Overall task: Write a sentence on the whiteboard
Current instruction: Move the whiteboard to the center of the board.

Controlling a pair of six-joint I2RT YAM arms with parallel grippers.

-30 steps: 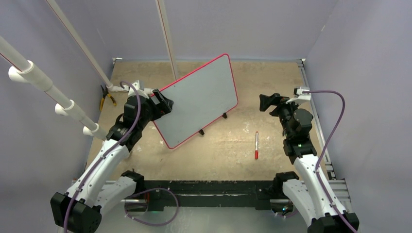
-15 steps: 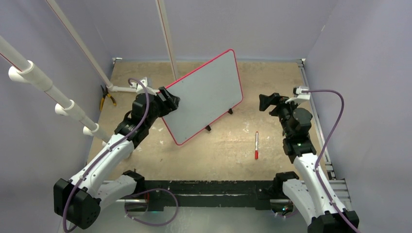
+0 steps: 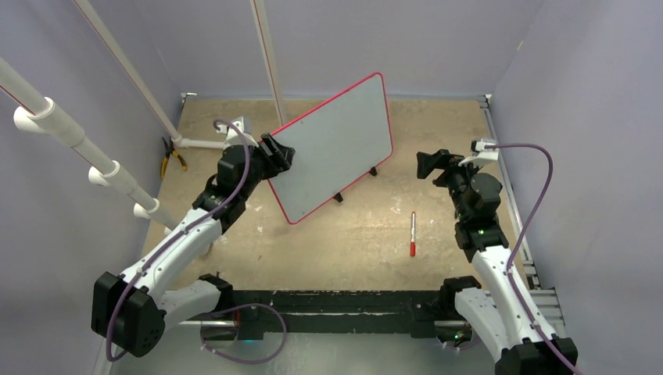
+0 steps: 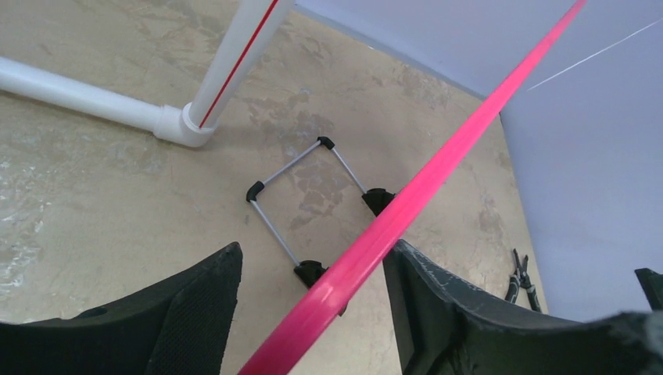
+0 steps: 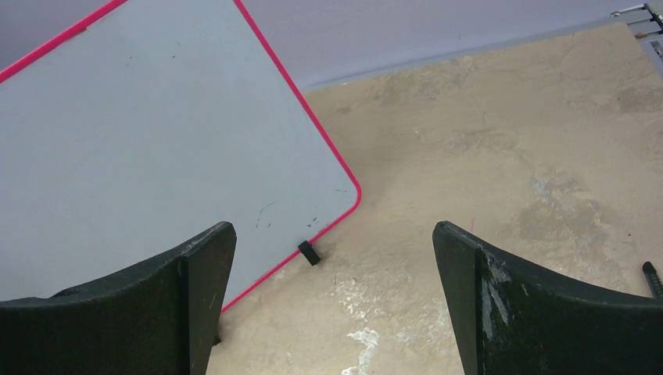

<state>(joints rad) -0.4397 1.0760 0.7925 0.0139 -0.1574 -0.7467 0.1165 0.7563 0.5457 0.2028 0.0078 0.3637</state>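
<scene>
The whiteboard [image 3: 336,144] stands tilted on its black feet at the middle back, with a red rim and a pale grey surface. No red sentence shows on it, only faint smudges in the right wrist view [image 5: 141,133]. My left gripper [image 3: 277,156] is at the board's left edge. In the left wrist view the red rim [image 4: 406,203] runs between the spread jaws of that gripper [image 4: 313,246] and passes close to the right finger's tip. My right gripper [image 3: 426,164] is open and empty to the right of the board, also open in its own view [image 5: 335,226]. A red-capped marker [image 3: 413,233] lies on the table.
White PVC pipes [image 3: 78,141] slant along the left, with a pipe joint on the table [image 4: 176,125]. Pliers [image 3: 170,160] lie at the far left. The board's wire stand [image 4: 297,164] rests on the table behind the rim. Pale lavender walls enclose the table.
My left arm has reached forward and right, and the whiteboard has shifted right and back with it, turning more upright. The right arm and the marker have not moved.
</scene>
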